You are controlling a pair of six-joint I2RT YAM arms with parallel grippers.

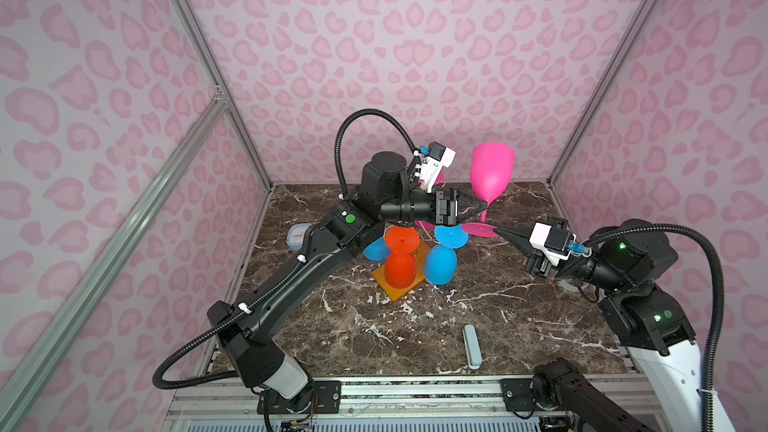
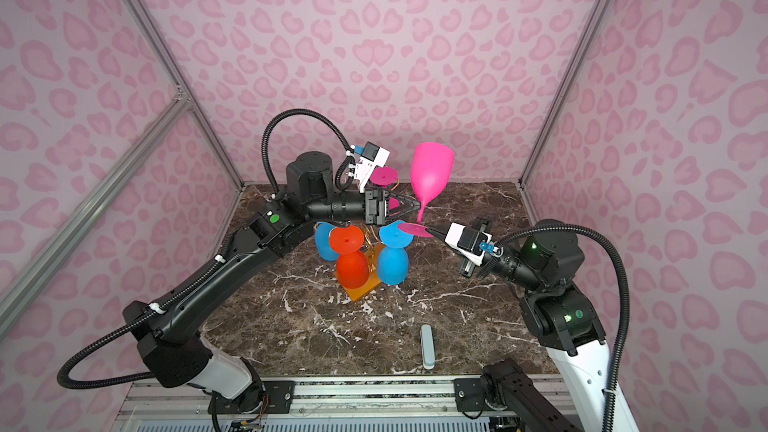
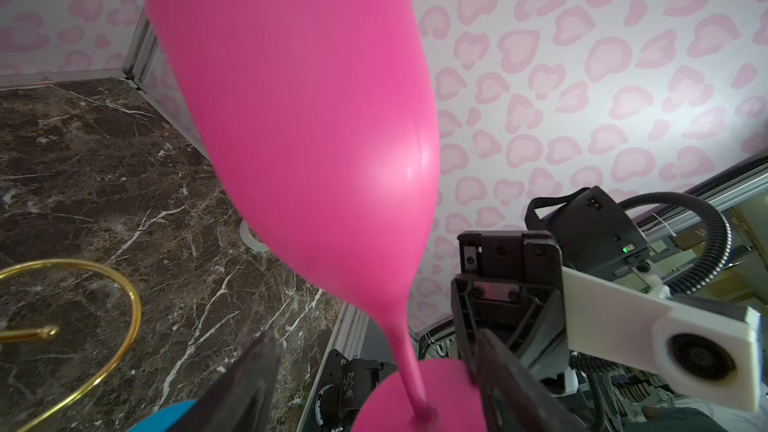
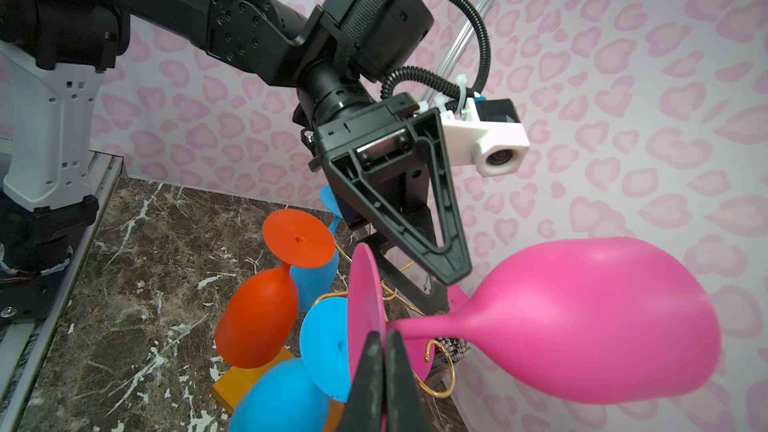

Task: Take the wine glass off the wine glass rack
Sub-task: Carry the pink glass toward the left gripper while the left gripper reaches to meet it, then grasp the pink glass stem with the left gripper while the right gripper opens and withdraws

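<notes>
A pink wine glass stands upright in the air, off to the right of the wine glass rack, whose gold wire arms rise from an orange-brown base. My right gripper is shut on the rim of the glass's pink foot. My left gripper is open, one finger on each side of the thin stem with a gap on both sides. A red glass and two blue glasses hang upside down on the rack.
A grey-blue bar lies on the marble table near the front edge. A pale blue-white object sits behind my left arm. Another pink foot shows behind the left wrist camera. Patterned walls close in the back and both sides.
</notes>
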